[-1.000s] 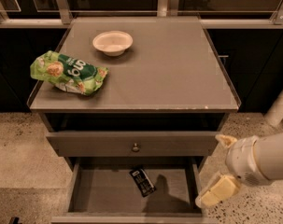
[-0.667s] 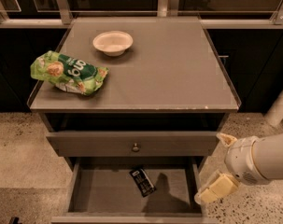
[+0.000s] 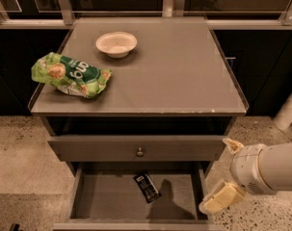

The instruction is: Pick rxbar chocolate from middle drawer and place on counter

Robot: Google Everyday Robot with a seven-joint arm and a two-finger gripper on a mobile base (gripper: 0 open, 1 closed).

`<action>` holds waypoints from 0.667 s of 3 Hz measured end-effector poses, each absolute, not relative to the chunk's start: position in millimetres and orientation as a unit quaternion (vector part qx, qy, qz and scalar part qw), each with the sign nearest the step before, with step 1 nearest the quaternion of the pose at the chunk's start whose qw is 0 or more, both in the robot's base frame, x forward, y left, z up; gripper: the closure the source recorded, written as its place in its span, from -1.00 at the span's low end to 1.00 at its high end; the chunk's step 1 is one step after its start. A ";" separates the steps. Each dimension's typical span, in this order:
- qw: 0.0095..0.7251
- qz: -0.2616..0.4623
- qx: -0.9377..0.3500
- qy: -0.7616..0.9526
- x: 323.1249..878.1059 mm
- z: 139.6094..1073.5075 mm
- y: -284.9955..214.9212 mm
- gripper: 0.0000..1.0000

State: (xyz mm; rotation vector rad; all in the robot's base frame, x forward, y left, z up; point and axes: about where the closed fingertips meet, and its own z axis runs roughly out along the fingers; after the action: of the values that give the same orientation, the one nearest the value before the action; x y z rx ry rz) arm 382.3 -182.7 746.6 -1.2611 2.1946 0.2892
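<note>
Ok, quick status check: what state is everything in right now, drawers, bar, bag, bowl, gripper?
middle drawer: pulled open.
rxbar chocolate: lying flat on the middle drawer floor, not gripped.
knobbed drawer front: pushed in, or nearly.
counter: no bar on it yet.
green snack bag: lying crumpled on the counter's left side.
bowl: upright, looks empty.
gripper: jaws open, empty, just outside the drawer's right wall.

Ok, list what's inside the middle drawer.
Only the rxbar chocolate, on the middle drawer floor; it is fully in view in front of the upper drawer front. The claw hangs open outside the right wall.
</note>
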 end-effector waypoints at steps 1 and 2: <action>0.300 0.130 -0.457 0.827 362.5 697.5 -175.9 -1.00; 0.299 0.167 -0.444 0.828 341.4 628.9 -161.9 -1.00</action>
State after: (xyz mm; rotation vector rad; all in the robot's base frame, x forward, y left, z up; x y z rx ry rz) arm 341.4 -161.9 628.9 -1.1802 2.1975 0.4430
